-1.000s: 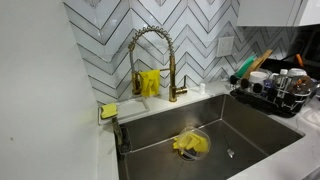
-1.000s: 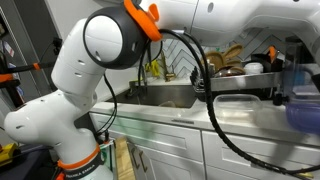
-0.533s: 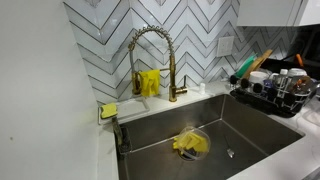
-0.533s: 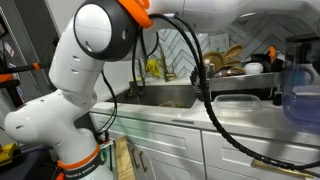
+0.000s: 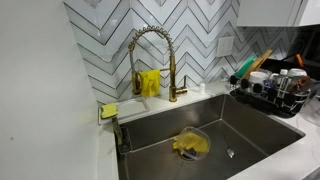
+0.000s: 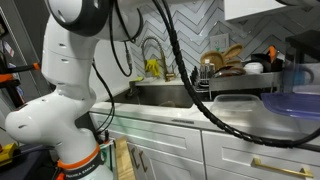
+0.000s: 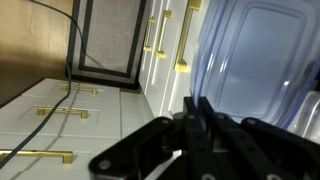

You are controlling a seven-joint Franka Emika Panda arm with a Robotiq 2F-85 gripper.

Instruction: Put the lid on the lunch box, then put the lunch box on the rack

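No writing, label, brand or number can be read in any view. The items in the black wire dish-drying rack (image 5: 268, 100) are too small to read, and the white robot arm (image 6: 60, 90) shows only plain surfaces.

exterior light: bright and even, no hard shadows.
sink (image 5: 255, 125): soft sheen on steel, near wall shaded.
tiles (image 5: 100, 40): pale, mild glare.
arm (image 6: 60, 60): white shell close to lens, nearly blown out.
lid (image 6: 292, 100): translucent blue, smeared, out of focus at frame edge.
wrist view: dimmer; gripper (image 7: 197, 104) dark and soft; drawers (image 7: 40, 130) slightly blurred.
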